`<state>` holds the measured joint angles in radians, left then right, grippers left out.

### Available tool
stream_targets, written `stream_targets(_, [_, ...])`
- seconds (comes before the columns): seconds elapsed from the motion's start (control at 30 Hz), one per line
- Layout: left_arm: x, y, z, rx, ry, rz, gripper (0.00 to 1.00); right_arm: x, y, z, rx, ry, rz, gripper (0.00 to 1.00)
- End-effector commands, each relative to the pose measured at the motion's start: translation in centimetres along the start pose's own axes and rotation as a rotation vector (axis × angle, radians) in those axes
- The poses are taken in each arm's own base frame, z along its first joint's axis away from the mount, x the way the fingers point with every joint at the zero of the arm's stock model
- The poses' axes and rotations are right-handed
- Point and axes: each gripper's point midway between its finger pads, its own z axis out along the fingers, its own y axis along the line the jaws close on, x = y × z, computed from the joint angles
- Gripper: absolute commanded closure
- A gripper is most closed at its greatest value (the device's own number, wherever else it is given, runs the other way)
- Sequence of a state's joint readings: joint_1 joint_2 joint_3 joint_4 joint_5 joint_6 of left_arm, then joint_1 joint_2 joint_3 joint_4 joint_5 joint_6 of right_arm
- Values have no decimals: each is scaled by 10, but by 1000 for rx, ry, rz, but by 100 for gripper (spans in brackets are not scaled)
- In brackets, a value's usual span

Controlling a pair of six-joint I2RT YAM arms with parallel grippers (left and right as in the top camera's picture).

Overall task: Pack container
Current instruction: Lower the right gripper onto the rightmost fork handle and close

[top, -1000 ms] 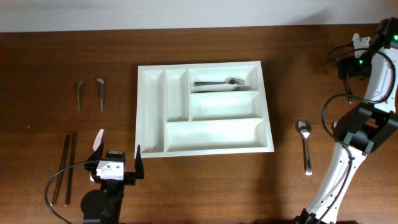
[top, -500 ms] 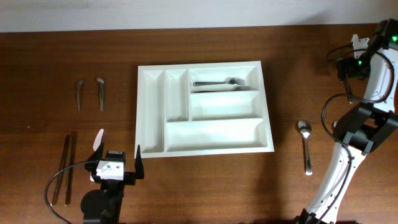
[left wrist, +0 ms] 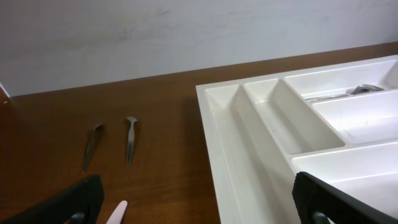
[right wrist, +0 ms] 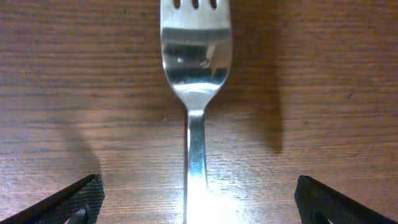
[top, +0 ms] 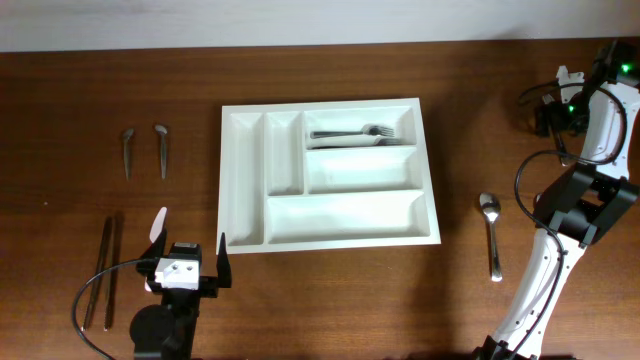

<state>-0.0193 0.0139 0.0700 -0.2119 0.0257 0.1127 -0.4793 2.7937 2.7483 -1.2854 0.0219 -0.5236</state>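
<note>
The white container point(top: 340, 215) lies mid-table, with forks point(top: 362, 132) in its top right compartment. Its left compartments point(left wrist: 261, 134) fill the right half of the left wrist view. My left gripper point(top: 187, 252) hovers open off the tray's front left corner with nothing between its fingers point(left wrist: 71, 200). My right gripper point(top: 548, 112) is at the far right of the table. It stands open just above a steel fork point(right wrist: 195, 74) that lies flat on the wood, handle running between the fingertips point(right wrist: 78, 198). In the overhead view the arm hides part of that fork.
Two small spoons point(top: 127, 150) point(top: 161, 148) lie left of the tray. A pair of dark knives point(top: 105, 270) and a white plastic utensil point(top: 157, 224) sit near my left gripper. A spoon point(top: 490, 235) lies right of the tray.
The right arm's wrist has shifted a little left and down in the overhead view. The left arm and the utensils have not moved.
</note>
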Motion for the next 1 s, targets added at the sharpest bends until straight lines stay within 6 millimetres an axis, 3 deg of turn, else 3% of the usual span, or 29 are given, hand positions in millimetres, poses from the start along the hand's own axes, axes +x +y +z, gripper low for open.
stream_targets(0.0, [1, 0, 0, -1, -4, 15, 1, 12, -3, 12, -30, 24, 47, 1])
stream_targets(0.27, [1, 0, 0, -1, -4, 15, 1, 22, -4, 19, -67, 38, 74, 1])
stream_targets(0.53, [1, 0, 0, -1, -4, 15, 1, 21, 8, 25, -123, 28, 70, 1])
stream_targets(0.83, [1, 0, 0, -1, -4, 15, 1, 21, 8, 27, -123, 28, 70, 1])
stream_targets(0.87, [1, 0, 0, -1, -4, 15, 1, 21, 8, 27, -123, 28, 70, 3])
stream_targets(0.97, [1, 0, 0, -1, -4, 15, 1, 20, 8, 27, -120, 24, 70, 21])
